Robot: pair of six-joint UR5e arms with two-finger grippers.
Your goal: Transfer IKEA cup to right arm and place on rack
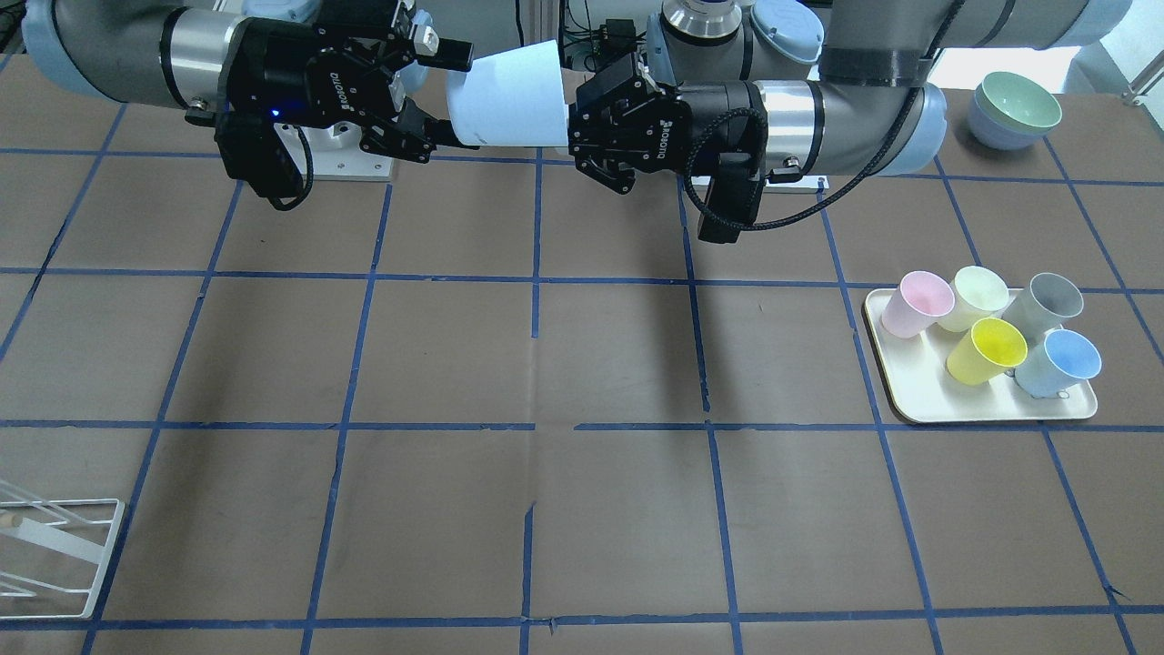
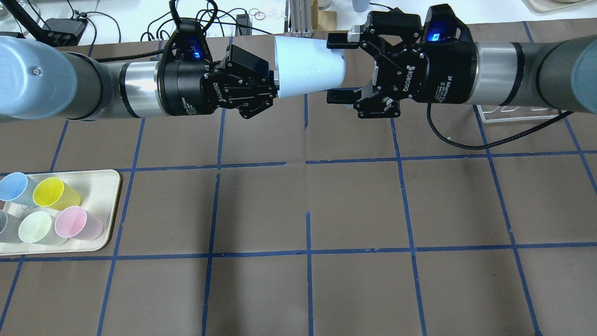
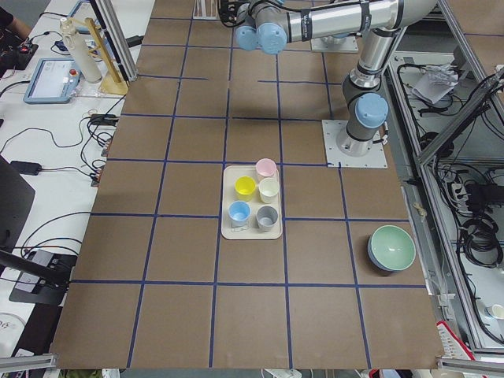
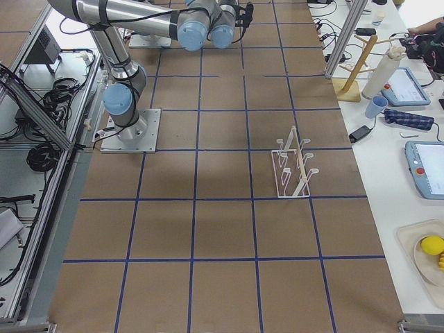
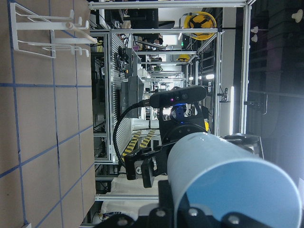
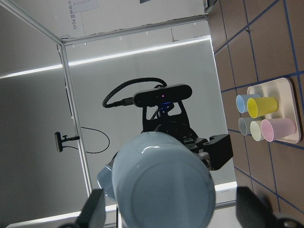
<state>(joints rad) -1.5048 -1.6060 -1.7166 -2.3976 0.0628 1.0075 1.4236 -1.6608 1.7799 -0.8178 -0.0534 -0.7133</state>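
blue ikea cup (image 2: 308,70) horizontal in left pincer (image 2: 274,83), base toward right pincer (image 2: 338,70)

rack (image 1: 56,555) cut by edge, grey cup (image 2: 3,226) half cropped

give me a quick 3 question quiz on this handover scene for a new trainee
1. True or false: the right end effector is shut on the IKEA cup.
2. How many cups stand on the cream tray? A three, B five, C seven.
3. Which end effector holds the IKEA cup by its wide end?

Key
1. False: its fingers are open, one on either side of the narrow end.
2. B
3. The left end effector.
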